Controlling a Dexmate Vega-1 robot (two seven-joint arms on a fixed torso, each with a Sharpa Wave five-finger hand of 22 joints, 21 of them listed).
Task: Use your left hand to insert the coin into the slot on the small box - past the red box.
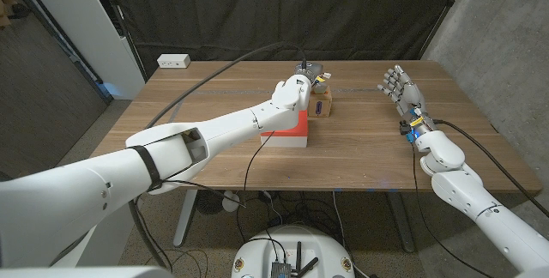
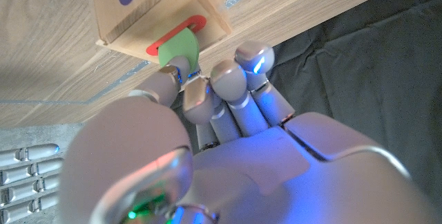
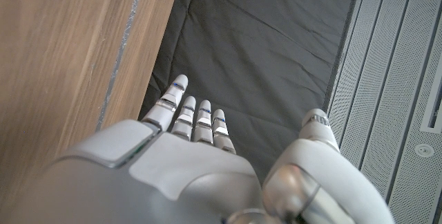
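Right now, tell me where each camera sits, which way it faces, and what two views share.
Head view: fixed on the robot's head, looking down over the wooden table; both arms show, the left robot hand past the red box, the right robot hand raised.
Left wrist view: looks along the left robot hand's palm at the green coin held at the small box's red-rimmed slot.
Right wrist view: looks along the open right robot hand's palm, past the table edge.
Shared: head and left wrist views both show the small box.
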